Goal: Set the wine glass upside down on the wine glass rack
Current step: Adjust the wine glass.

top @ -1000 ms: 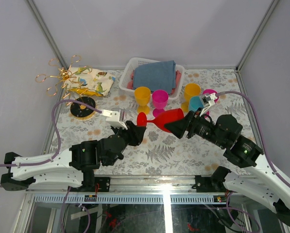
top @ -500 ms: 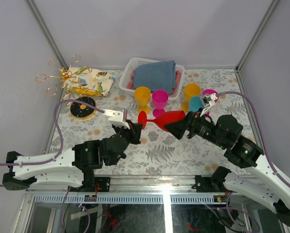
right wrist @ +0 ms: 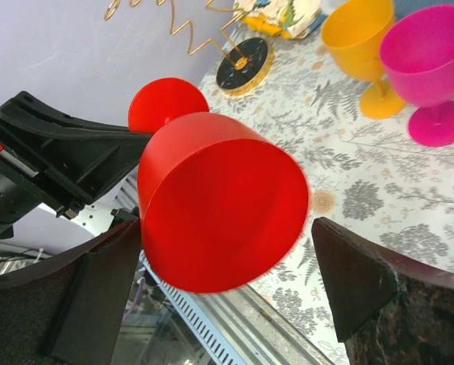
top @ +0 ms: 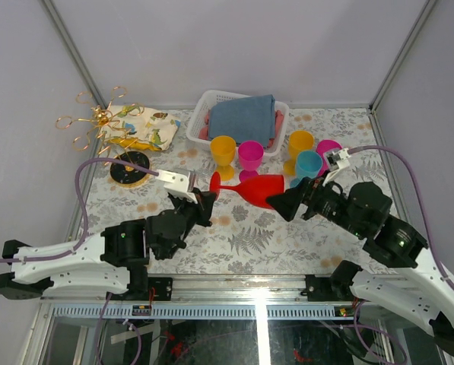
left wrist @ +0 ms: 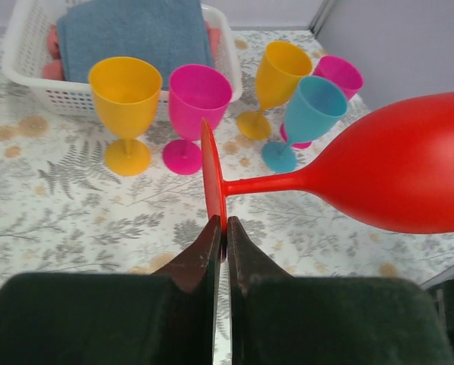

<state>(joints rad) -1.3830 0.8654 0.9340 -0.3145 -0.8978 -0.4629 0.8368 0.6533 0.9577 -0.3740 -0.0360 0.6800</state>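
The red wine glass (top: 261, 188) hangs on its side above the table's middle, foot to the left, bowl to the right. My left gripper (top: 205, 199) is shut on the rim of its round foot (left wrist: 210, 171), the jaws pinching the thin disc edge-on. My right gripper (top: 284, 199) stands open just right of the bowl; in the right wrist view the bowl (right wrist: 219, 201) sits between the spread fingers (right wrist: 348, 281) with gaps on both sides. The wine glass rack (top: 97, 122), gold wire arms over a round dark base (top: 128, 169), stands at the far left.
A white basket (top: 211, 103) with a blue cloth (top: 243, 118) sits at the back. In front of it stand orange (top: 223, 152), pink (top: 250, 156), orange (top: 300, 142), teal (top: 309, 162) and magenta (top: 329, 147) glasses. A patterned cloth (top: 147, 128) lies beside the rack.
My left gripper has shut on the glass's foot. My right gripper has opened off the bowl and drawn back to the right. The glass shifted slightly left.
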